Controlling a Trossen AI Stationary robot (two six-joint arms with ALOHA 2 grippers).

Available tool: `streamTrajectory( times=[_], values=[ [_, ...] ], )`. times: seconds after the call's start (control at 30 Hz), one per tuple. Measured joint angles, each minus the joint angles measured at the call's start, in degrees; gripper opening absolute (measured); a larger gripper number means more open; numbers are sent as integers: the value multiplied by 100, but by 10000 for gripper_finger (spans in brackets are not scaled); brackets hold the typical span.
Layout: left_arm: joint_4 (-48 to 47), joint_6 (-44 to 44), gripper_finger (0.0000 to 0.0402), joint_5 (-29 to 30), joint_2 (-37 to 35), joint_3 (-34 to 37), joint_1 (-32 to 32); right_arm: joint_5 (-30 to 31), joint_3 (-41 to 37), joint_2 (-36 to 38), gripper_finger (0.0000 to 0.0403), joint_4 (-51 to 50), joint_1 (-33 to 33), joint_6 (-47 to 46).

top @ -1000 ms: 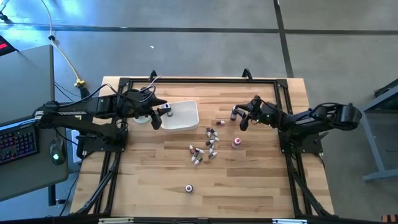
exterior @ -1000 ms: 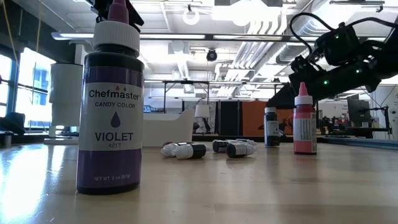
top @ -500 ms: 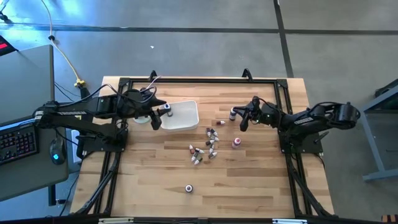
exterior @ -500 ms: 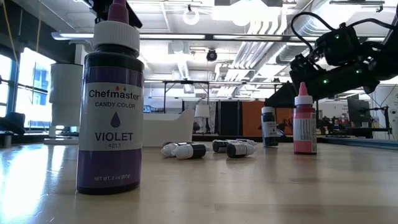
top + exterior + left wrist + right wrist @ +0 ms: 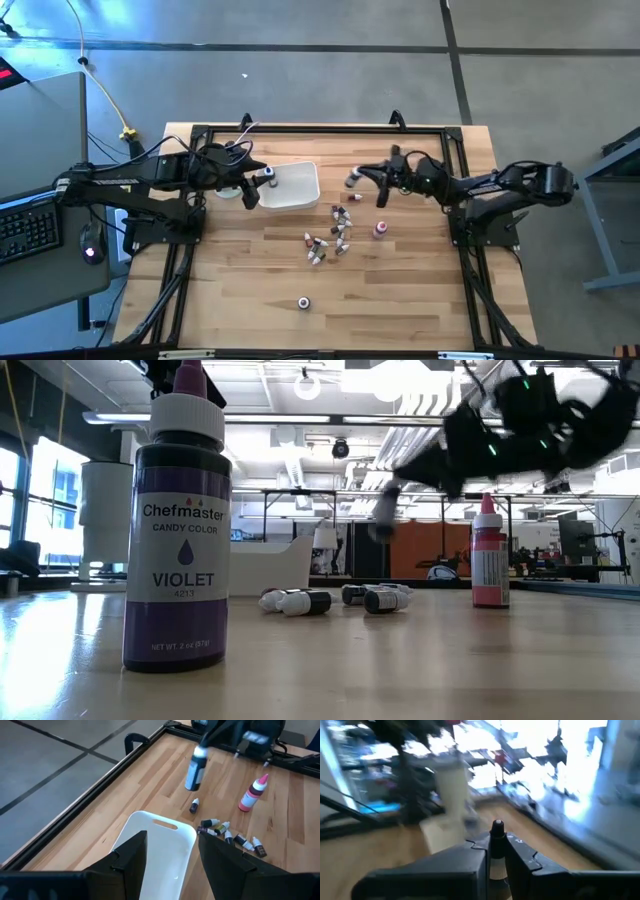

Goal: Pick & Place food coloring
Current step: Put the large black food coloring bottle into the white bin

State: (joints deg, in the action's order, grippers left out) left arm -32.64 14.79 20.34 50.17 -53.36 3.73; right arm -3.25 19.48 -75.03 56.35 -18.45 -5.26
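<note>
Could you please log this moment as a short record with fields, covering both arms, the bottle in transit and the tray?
right claw: shut on a dark bottle, lifted off the table
carried bottle: white cap, tilted, between the tray and the upright red bottle
left claw: open, at the tray's edge
white tray: one bottle visible inside
loose bottles: scattered on the table beside the tray
violet bottle: upright, apart from the rest

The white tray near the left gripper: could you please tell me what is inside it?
One bottle shows inside the white tray, by the left gripper: the rest of its visible floor is bare. The left gripper covers part of its near end, so that part cannot be checked.
</note>
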Motion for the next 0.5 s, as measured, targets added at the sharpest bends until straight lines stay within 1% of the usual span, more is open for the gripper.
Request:
streamTrajectory(
  times=[0.07, 0.13, 0.2, 0.23, 0.3, 0.37, 0.43, 0.5],
  values=[
    [0, 2, 176, 0, 0, 0, 0, -66, 677, -4, 30, -512, 250, 417],
    [0, 2, 176, 1, 0, 0, -1, 55, 1453, -126, 31, -1435, 486, 843],
    [5, 2, 176, 4, -10, 0, 0, 282, 2210, -431, 30, -2302, 650, 1126],
    [38, 2, 176, 7, -16, 0, 0, 372, 2558, -664, 29, -2582, 710, 1192],
    [107, 2, 176, 7, -65, 0, 0, 514, 3200, -1228, 29, -2741, 764, 1136],
    [183, 1, 176, 10, -125, -3, 0, 776, 3760, -1870, 33, -2775, 766, 843],
    [137, 0, 176, 12, -188, -7, 0, 1020, 4241, -2485, 37, -2779, 760, 687],
    [112, 0, 176, 11, -245, -7, 0, 1096, 4646, -3064, 38, -2805, 750, 644]
  ],
)
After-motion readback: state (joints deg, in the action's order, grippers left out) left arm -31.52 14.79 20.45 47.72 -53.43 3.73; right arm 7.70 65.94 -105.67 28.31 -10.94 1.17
